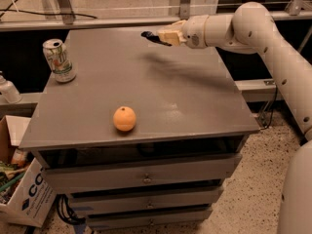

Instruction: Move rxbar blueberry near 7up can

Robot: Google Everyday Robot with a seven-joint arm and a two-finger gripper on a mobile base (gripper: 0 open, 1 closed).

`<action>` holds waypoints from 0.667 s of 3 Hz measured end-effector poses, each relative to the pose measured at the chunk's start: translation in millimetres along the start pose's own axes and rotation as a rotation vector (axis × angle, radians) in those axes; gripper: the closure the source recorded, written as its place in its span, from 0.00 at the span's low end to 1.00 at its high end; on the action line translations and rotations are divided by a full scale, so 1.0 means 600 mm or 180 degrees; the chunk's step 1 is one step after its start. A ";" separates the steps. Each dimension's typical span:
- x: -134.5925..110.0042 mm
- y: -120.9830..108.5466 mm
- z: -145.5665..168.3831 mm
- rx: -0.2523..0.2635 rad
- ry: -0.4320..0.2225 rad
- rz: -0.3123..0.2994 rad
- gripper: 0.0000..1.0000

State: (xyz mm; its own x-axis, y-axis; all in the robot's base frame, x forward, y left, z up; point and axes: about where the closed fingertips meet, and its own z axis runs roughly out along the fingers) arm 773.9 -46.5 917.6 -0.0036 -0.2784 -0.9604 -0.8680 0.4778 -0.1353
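The 7up can point(59, 60) stands upright at the far left of the grey cabinet top point(195, 106). My gripper point(163, 36) is in the air above the back middle of the top, pointing left, well to the right of the can. It is shut on the rxbar blueberry point(152, 36), a small dark bar that sticks out to the left of the pale fingers point(171, 35). The bar's shadow falls on the top below it.
An orange point(125, 118) lies near the front edge of the top. A white plastic bottle point(7, 88) stands to the left below the top. A cardboard box point(27, 199) sits on the floor at lower left. Drawers point(146, 178) front the cabinet.
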 end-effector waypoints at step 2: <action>-0.025 0.045 0.046 -0.0302 -0.0219 -0.0074 1.00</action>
State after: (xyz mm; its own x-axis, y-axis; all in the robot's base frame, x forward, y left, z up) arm 764.3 -6.7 921.7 0.0485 -0.2290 -0.9722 -0.9105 0.3900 -0.1373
